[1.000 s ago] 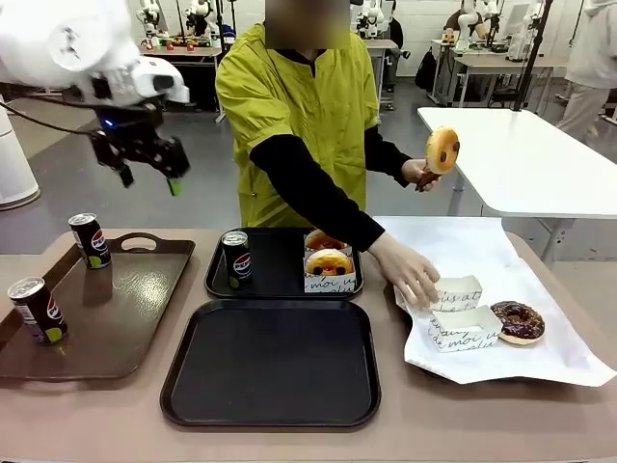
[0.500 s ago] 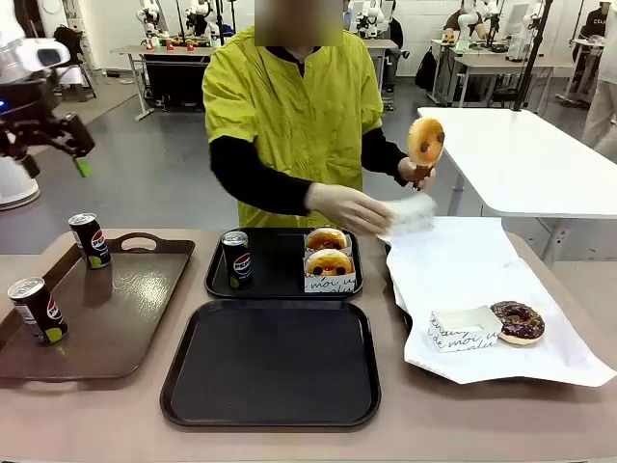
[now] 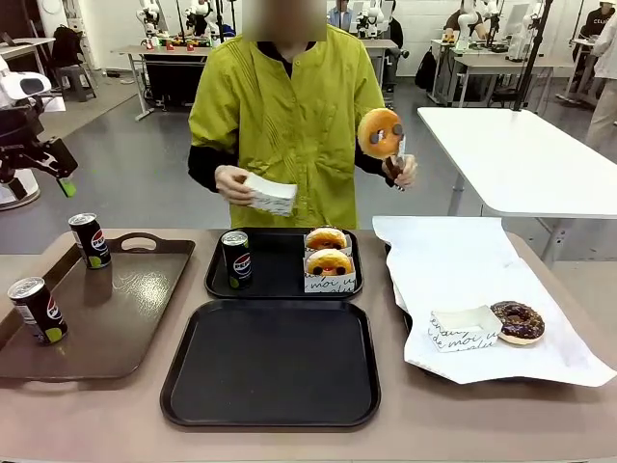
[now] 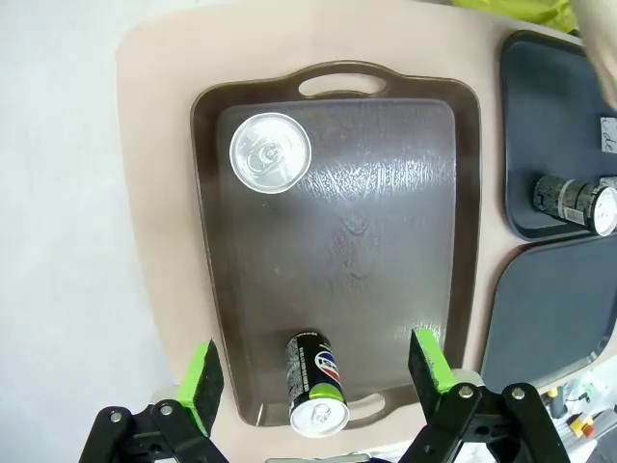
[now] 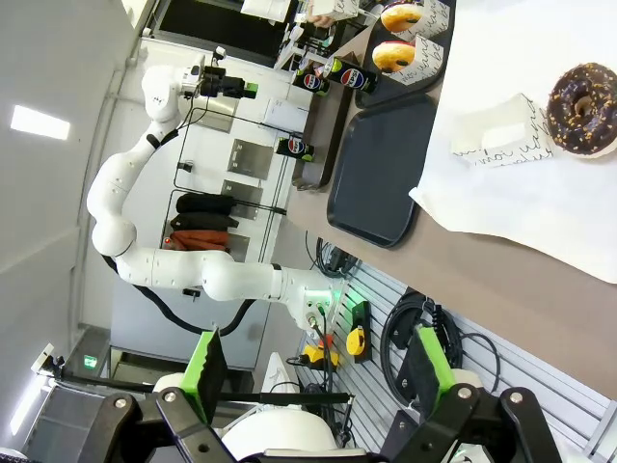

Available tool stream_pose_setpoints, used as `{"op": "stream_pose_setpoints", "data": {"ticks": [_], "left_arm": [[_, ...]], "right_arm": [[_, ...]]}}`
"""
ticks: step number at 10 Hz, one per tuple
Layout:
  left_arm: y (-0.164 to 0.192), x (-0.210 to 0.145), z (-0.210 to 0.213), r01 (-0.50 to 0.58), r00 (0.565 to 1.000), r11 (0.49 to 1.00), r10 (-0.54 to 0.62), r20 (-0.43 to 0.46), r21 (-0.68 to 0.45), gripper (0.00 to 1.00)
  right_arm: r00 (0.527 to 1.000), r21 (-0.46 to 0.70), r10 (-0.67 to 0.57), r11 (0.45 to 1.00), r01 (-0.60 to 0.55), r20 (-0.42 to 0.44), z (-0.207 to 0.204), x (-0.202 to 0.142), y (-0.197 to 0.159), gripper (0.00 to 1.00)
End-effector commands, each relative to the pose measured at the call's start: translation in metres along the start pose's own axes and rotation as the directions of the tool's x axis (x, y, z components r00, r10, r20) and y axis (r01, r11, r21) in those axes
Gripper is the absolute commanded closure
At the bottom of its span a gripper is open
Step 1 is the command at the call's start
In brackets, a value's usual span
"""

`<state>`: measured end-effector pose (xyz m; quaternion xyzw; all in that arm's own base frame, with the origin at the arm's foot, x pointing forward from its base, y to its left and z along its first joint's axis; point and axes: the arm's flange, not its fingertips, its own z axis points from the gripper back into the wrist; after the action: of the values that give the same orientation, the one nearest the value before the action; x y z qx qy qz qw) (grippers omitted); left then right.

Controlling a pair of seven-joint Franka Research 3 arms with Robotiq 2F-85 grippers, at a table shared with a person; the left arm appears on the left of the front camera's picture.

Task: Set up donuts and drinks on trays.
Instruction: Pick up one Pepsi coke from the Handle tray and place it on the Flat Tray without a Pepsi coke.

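Person's hand has lifted a box off the paper; left tool and right tool spread.

Near black tray is bare, I can drop in anywhere; far black tray is tighter, a can at its left end, two boxed donuts at its right, a bare strip between; beyond its far rim the person's hands are raised, one hand with a white box, the other hand with a donut; brown tray open through the middle, cans along its left side; my left gripper hangs high above it, jaws wide; white paper carries an empty box and a chocolate donut, far part bare.
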<state>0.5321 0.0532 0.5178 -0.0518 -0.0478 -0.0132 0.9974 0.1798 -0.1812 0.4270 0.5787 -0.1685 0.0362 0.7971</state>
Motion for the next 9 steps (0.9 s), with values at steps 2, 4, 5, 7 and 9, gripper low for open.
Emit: {"op": "stream_pose_setpoints", "data": {"ticks": [2, 4, 5, 7, 9], "left_arm": [[-0.003, -0.002, 0.005, -0.014, 1.0, 1.0, 0.014, 0.007, 0.005, 0.0], [-0.002, 0.0, 0.002, 0.002, 1.0, 1.0, -0.002, 0.004, 0.0, 0.0], [0.005, 0.018, -0.009, 0.023, 0.999, 0.999, -0.025, 0.041, 0.046, 0.0], [0.015, 0.04, -0.029, 0.067, 0.997, 0.995, -0.07, 0.045, 0.07, 0.0], [0.018, 0.049, -0.05, 0.073, 0.996, 0.992, -0.078, 0.042, 0.107, 0.0]], "right_arm": [[1.0, 0.013, 0.016, 1.0, -0.016, 0.005, 0.0, -0.001, 0.001, 0.0], [1.0, 0.013, 0.016, 1.0, -0.016, 0.005, 0.0, -0.001, 0.001, 0.0], [1.0, 0.013, 0.016, 1.0, -0.016, 0.005, 0.0, -0.001, 0.001, 0.0], [1.0, 0.013, 0.016, 1.0, -0.016, 0.005, 0.0, -0.001, 0.001, 0.0], [1.0, 0.013, 0.016, 1.0, -0.016, 0.005, 0.0, -0.001, 0.001, 0.0]]}}
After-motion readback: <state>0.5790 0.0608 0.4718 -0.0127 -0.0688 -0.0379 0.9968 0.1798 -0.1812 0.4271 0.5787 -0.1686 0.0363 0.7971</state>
